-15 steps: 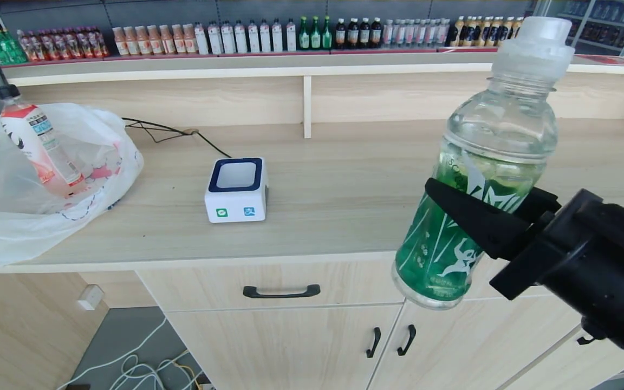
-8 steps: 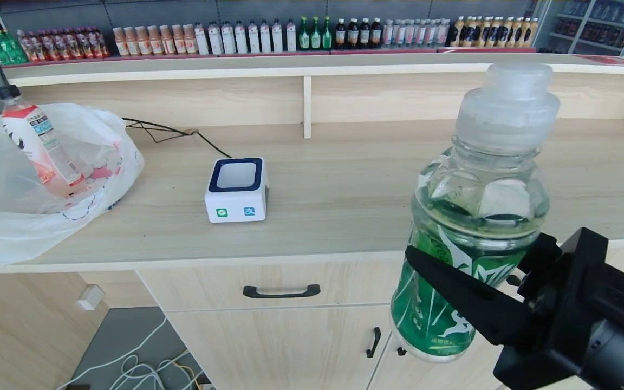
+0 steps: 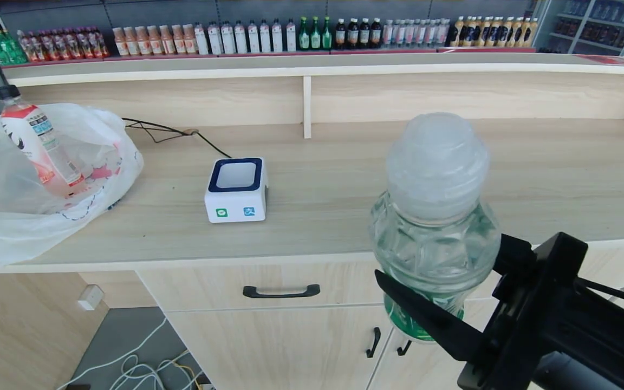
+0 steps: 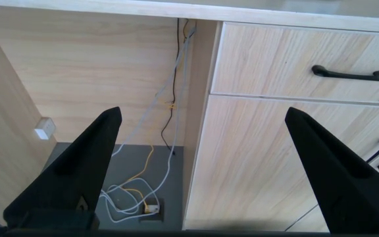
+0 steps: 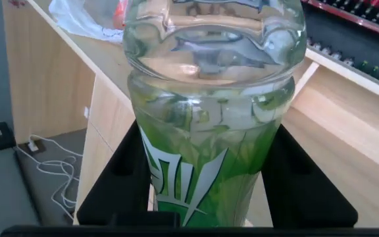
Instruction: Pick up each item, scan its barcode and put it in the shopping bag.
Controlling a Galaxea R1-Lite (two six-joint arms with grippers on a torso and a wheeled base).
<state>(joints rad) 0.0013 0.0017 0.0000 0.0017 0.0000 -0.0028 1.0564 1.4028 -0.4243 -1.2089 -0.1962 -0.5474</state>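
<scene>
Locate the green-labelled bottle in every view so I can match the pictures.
Head view: green-labelled bottle lower right, cap toward the camera, in the right gripper.
Left wrist view: faces the cabinet drawers under the counter.
Right wrist view: bottle centre, close up.
Shared landmark: the counter's front edge.

No readable text; white graphic on green bottle [image 5: 209,131] label, two icons on scanner [image 3: 235,190]
</scene>
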